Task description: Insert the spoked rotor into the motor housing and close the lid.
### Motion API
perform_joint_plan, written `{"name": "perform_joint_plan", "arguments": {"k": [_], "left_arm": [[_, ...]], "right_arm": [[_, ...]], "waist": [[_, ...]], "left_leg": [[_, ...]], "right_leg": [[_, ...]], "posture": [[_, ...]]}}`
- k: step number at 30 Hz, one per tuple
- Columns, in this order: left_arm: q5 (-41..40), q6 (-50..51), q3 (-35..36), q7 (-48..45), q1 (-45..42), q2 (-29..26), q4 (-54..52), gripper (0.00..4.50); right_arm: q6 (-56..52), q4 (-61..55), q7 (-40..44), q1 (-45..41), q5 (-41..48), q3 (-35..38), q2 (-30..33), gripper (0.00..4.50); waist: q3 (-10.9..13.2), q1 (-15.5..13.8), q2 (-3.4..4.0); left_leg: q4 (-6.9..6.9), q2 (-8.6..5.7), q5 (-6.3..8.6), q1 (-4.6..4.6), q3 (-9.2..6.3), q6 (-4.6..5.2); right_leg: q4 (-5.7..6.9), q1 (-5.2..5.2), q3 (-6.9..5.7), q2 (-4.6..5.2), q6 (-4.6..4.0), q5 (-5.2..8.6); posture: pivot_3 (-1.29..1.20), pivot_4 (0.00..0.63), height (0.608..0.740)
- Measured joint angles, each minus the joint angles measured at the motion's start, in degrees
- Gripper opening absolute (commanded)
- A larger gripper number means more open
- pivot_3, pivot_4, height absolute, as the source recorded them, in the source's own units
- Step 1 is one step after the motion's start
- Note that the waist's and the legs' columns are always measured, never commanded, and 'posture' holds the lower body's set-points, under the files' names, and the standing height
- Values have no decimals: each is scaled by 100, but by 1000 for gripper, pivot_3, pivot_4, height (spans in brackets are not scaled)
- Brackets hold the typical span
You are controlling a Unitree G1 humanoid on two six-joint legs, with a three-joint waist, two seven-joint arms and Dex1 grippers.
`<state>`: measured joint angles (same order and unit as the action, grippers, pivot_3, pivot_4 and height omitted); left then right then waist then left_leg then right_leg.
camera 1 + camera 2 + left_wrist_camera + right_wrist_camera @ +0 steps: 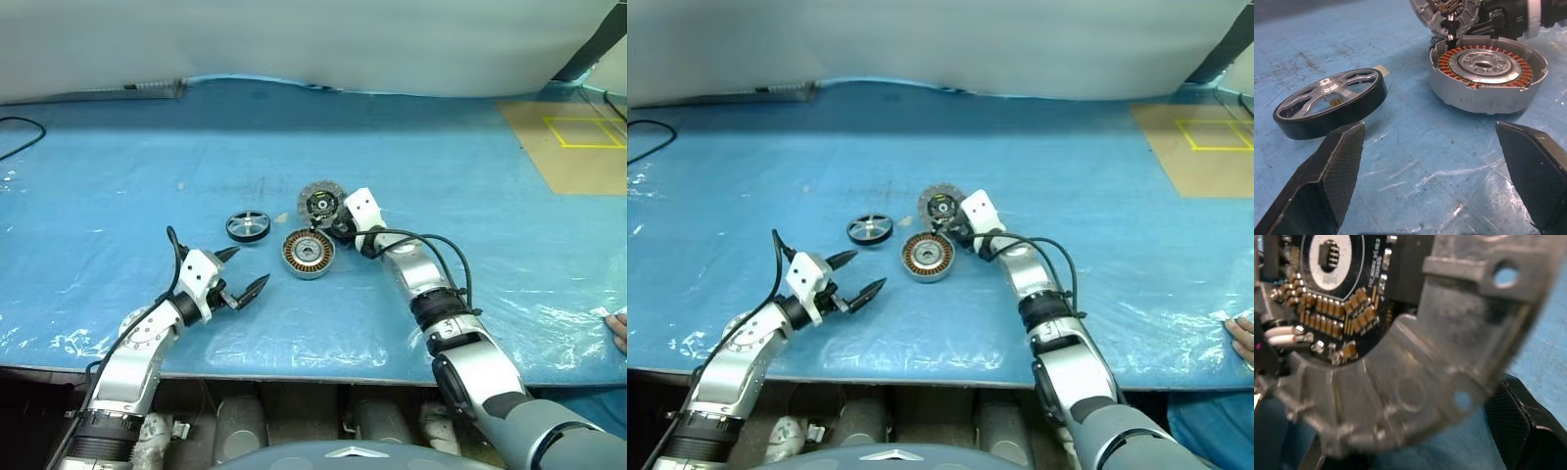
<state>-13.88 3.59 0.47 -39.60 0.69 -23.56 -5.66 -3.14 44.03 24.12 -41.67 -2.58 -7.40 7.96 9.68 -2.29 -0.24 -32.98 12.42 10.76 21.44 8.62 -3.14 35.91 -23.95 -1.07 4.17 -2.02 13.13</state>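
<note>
Your rotor [248, 225] lies flat on the blue table [118, 166], left of the housing [309, 253] and apart from it, untouched. The housing sits face up with its copper windings showing and nothing inside it. Just beyond it, the lid [321, 203] is tilted up on edge, circuit side showing, joined to the housing by short wires.

Your right gripper [338, 223] is at the lid: the wrist view has the lid's grey rim right between its fingers [1518, 411], which sit part-spread around it. I'd judge it not yet a grip on the lid, though the contact itself is hard to see. Your left gripper [238, 273] hangs near and left of the housing, released, jaws spread wide, pointed between rotor and housing.

Watch the order. If the lid comes down now, it closes an empty housing; the rotor must go in first. Pulling the lid too far could strain those wires or drag the housing across the table. When you reach for the rotor, its shiny rim may slip from the pads, and the magnets could snatch it in crooked.

A person's hand [618, 328] rests at the far right table edge.
</note>
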Motion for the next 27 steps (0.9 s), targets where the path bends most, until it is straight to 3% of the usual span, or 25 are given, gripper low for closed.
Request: {"name": "perform_joint_plan", "arguments": {"k": [5,7,13,27], "left_arm": [[-25,177,0,83,-27,1,-202,4500],[-38,236,0,113,-39,0,-256,4500],[-43,368,5,150,-35,-8,-402,4500],[-40,322,3,83,-104,-33,-290,4500]], "right_arm": [[341,735,-217,-343,5,72,-174,2988],[426,903,-221,-399,16,91,-204,2541],[502,853,-112,-286,27,115,-65,588],[-387,-1966,933,1479,158,99,1141,592]], "waist": [[-2,3,2],[-2,3,3],[-4,-35,5],[-13,-112,2]], "left_leg": [[1,1,1,-21,2,0],[2,2,2,-37,2,1],[2,1,14,-54,1,21],[28,-2,14,-54,1,21]], "right_leg": [[1,21,1,0,-1,0],[-2,38,0,0,-1,1],[-12,65,-4,3,0,1],[-42,68,-6,3,5,4]], "posture": [[0,150,740],[0,150,740],[0,150,740],[0,150,740]]}}
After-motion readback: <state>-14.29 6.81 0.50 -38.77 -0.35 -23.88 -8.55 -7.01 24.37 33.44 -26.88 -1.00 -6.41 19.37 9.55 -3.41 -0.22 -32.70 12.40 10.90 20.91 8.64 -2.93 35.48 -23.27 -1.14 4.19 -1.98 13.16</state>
